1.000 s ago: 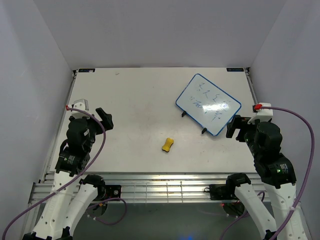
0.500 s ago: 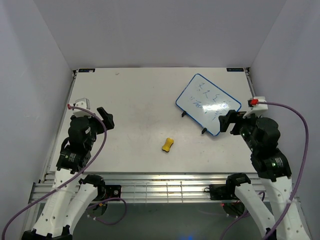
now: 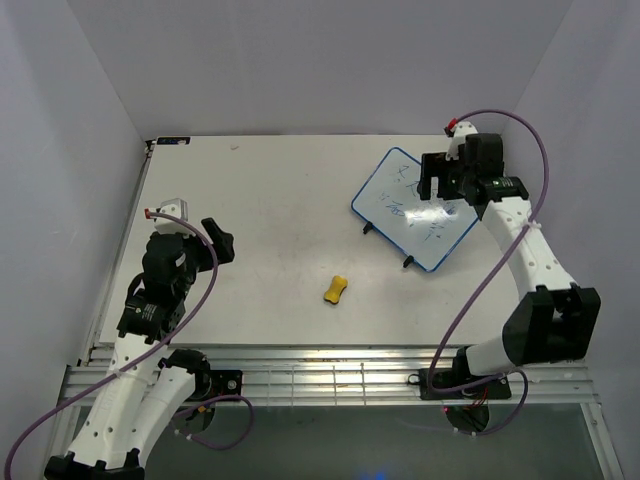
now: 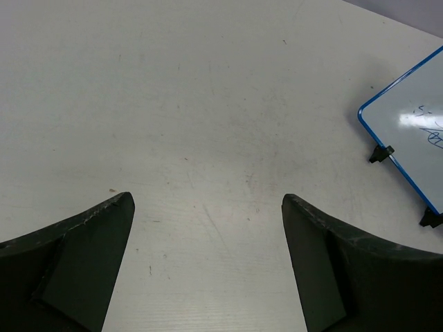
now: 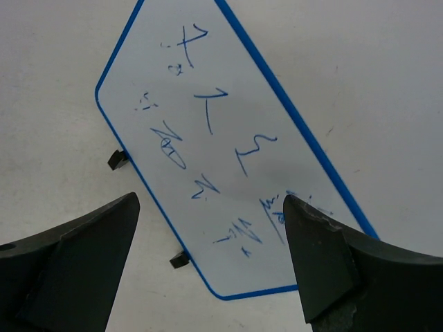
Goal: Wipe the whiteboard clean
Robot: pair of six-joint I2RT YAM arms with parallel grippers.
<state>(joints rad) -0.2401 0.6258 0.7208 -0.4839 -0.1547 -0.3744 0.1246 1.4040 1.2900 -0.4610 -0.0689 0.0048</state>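
The whiteboard (image 3: pixel 420 238) lies at the back right of the table, white with a blue rim, black feet and blue scribbles. It fills the right wrist view (image 5: pixel 221 138) and shows at the right edge of the left wrist view (image 4: pixel 415 124). My right gripper (image 3: pixel 440 190) hovers over the board's far part, open and empty (image 5: pixel 211 204). A small yellow peanut-shaped eraser (image 3: pixel 336 289) lies on the table near the middle front. My left gripper (image 3: pixel 220 243) is open and empty (image 4: pixel 208 200) over bare table at the left, well apart from the eraser.
White walls enclose the table at the back and both sides. A metal rail (image 3: pixel 320 375) runs along the near edge by the arm bases. Purple cables loop from both arms.
My right arm has swung from the right front edge up and back over the whiteboard. My left gripper has shifted slightly to the right.
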